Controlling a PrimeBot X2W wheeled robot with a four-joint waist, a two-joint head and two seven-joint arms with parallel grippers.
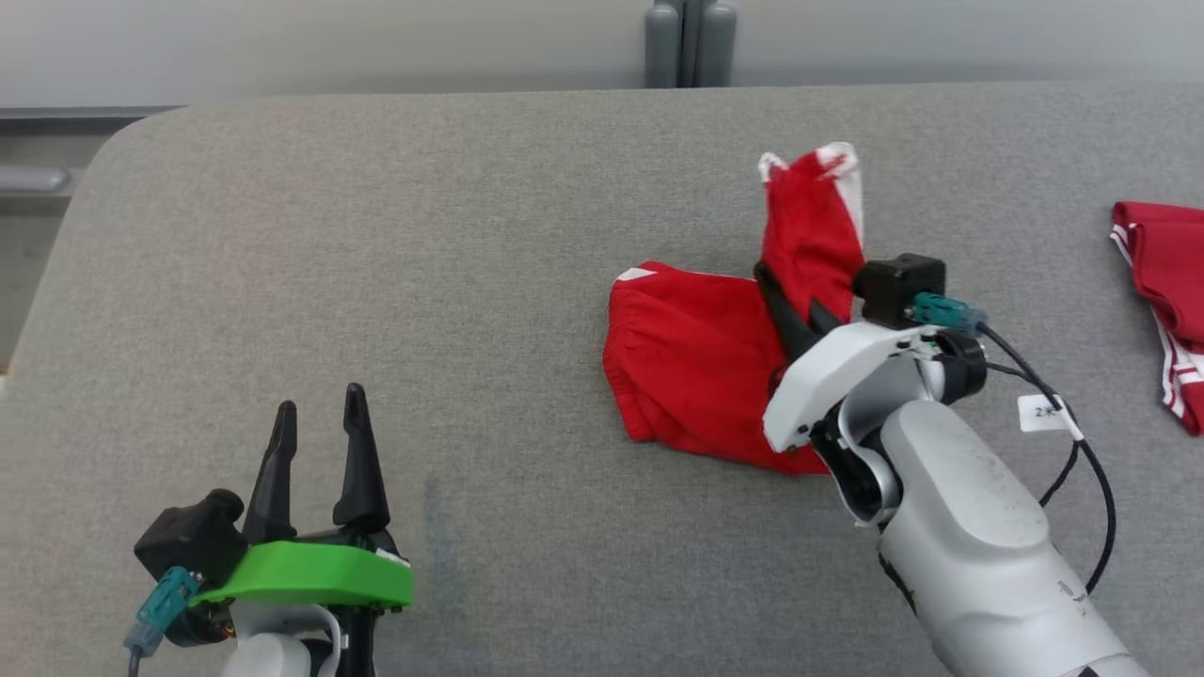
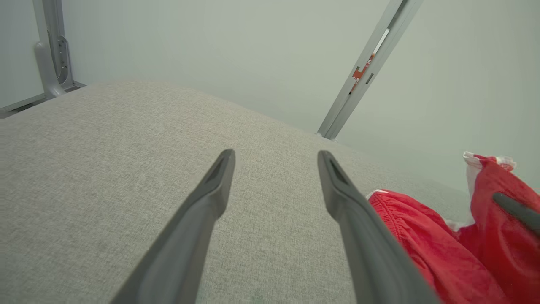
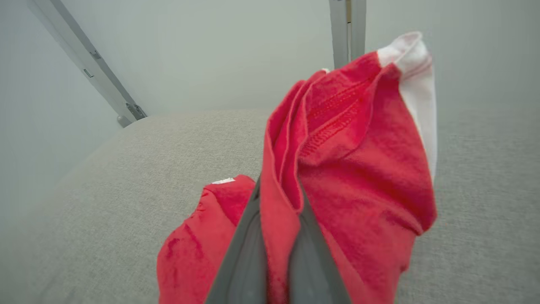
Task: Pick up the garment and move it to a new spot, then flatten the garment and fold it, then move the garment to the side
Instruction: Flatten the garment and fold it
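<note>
The garment (image 1: pixel 691 353) is a pair of red shorts with white trim, lying right of centre on the grey padded table (image 1: pixel 376 282). My right gripper (image 1: pixel 788 306) is shut on one leg of it and holds that part lifted, so the red cloth (image 3: pixel 350 160) stands up over the fingers (image 3: pixel 249 253). The lower part (image 3: pixel 198 245) still rests on the table. My left gripper (image 1: pixel 318 418) stands open at the lower left, well apart from the shorts, with nothing between its fingers (image 2: pixel 202 211). The left wrist view has the garment (image 2: pixel 430 249) at its right edge.
A second red garment with white stripes (image 1: pixel 1166 301) lies at the table's far right edge. A grey post (image 1: pixel 689 42) stands behind the table. The table's left corner is rounded (image 1: pixel 122 141). A cable (image 1: pixel 1082 442) hangs off my right wrist.
</note>
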